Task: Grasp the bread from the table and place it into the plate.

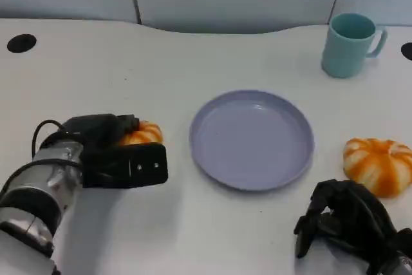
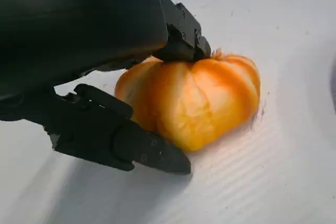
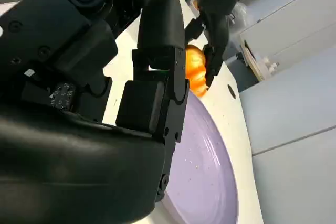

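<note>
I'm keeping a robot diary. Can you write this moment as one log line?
left hand: around orange pumpkin-shaped bread on table | round purple plate: empty | right hand: idle

Bright, even overhead light casts soft shadows; wrist views blur up close.

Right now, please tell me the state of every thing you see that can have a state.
Left hand: fingers closing around the left bread, on the table.
Left bread: on the table, between the fingers, not lifted.
Right bread: on the table, untouched.
Plate: upright, nothing on it.
Cup: upright; contents cannot be told.
Right hand: fingers curled in, holding nothing.
</note>
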Action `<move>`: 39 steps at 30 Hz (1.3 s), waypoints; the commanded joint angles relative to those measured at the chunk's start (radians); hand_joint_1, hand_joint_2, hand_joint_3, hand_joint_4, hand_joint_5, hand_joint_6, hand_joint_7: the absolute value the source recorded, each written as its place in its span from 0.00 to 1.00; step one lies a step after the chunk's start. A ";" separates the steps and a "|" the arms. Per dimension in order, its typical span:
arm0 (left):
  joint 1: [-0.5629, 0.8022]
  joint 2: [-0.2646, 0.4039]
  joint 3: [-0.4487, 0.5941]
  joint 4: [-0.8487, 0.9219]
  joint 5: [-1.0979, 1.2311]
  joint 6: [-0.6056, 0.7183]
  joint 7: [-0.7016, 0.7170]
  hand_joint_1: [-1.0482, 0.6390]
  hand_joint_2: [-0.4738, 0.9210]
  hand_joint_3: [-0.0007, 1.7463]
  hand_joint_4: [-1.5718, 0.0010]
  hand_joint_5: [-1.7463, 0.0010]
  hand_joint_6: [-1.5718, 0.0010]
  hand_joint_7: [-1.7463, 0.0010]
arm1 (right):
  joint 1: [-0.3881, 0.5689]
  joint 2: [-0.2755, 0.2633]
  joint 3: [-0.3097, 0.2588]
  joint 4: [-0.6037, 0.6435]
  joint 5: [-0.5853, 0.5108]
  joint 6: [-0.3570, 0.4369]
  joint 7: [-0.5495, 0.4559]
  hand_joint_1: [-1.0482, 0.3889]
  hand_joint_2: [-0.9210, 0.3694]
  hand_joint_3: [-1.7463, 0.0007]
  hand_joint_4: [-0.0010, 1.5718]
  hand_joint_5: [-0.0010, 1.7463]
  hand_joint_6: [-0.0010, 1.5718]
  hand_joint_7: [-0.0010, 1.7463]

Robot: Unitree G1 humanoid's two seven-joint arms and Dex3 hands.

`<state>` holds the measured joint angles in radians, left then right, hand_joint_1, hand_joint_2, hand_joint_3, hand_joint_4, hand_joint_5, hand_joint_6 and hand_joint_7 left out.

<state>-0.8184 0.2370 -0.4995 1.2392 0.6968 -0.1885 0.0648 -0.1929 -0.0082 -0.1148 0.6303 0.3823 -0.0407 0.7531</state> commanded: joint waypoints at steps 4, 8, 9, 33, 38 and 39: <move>0.096 0.002 -0.047 0.036 0.034 -0.038 0.294 0.46 1.00 0.12 0.48 0.04 0.55 0.17 | 0.024 -0.012 -0.012 0.000 0.003 0.011 -0.005 0.00 0.32 1.00 1.00 0.40 1.00 0.26; 0.132 0.007 -0.043 0.041 0.035 -0.080 0.484 0.48 1.00 0.30 0.44 0.00 0.59 0.01 | 0.021 -0.014 -0.014 0.005 0.003 0.011 -0.006 0.00 0.32 1.00 1.00 0.40 1.00 0.26; 0.139 0.010 -0.044 0.044 0.037 -0.098 0.522 0.49 0.98 0.34 0.45 0.00 0.59 0.01 | 0.019 -0.016 -0.015 0.008 0.003 0.012 -0.005 0.00 0.32 1.00 1.00 0.40 1.00 0.26; 0.074 -0.018 0.076 -0.138 -0.088 -0.393 0.541 0.53 0.71 0.64 0.45 0.00 0.59 0.00 | 0.011 -0.019 -0.010 0.017 -0.008 0.004 -0.003 0.00 0.31 1.00 1.00 0.40 1.00 0.27; 0.054 -0.041 0.030 -0.196 -0.054 -0.415 0.461 0.51 0.63 0.76 0.43 0.00 0.54 0.00 | 0.010 -0.018 -0.006 0.018 -0.012 -0.004 -0.004 0.00 0.31 0.99 1.00 0.40 1.00 0.27; 0.053 -0.046 0.027 -0.205 -0.052 -0.413 0.449 0.51 0.62 0.76 0.42 0.00 0.53 0.00 | 0.011 -0.018 -0.006 0.018 -0.011 -0.004 -0.005 0.00 0.31 0.99 1.00 0.40 1.00 0.27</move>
<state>-0.7449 0.1958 -0.4593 1.0623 0.6302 -0.6005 0.5516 -0.1960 -0.0113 -0.1142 0.6340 0.3792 -0.0526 0.7554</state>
